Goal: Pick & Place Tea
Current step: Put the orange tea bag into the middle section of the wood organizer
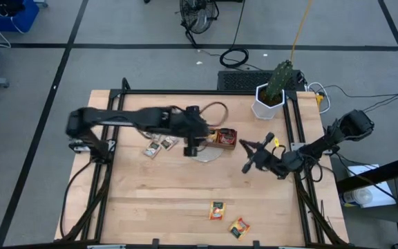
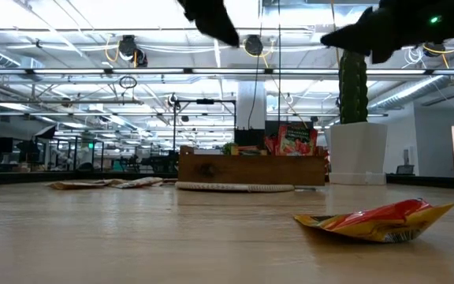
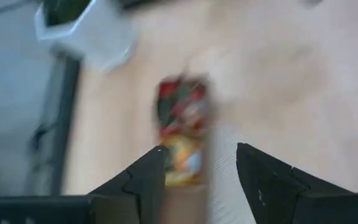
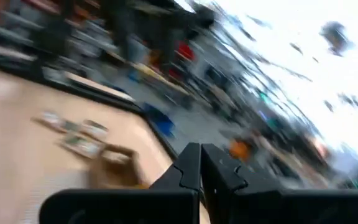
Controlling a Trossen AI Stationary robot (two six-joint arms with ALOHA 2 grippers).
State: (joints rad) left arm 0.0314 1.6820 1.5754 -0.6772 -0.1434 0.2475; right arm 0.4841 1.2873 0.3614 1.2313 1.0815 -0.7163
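The wooden tray (image 1: 225, 138) stands mid-table with red tea sachets (image 2: 290, 140) upright in it. My left gripper (image 3: 201, 165) hangs open above the tray's left end (image 1: 193, 147), nothing between its fingers; the tray's red and orange-yellow sachets (image 3: 182, 121) show blurred below. Three pale beige sachets (image 1: 159, 145) lie flat left of the tray. Two orange-yellow sachets (image 1: 218, 209) (image 1: 238, 227) lie flat near the front edge; one of them shows close by (image 2: 381, 221) in the low view. My right gripper (image 1: 251, 160) is shut, raised right of the tray, holding nothing.
A white pot (image 1: 268, 104) with a cactus stands at the far right of the table. A flat white disc (image 1: 209, 155) lies just in front of the tray. Bare wood spreads over the table's middle and near left.
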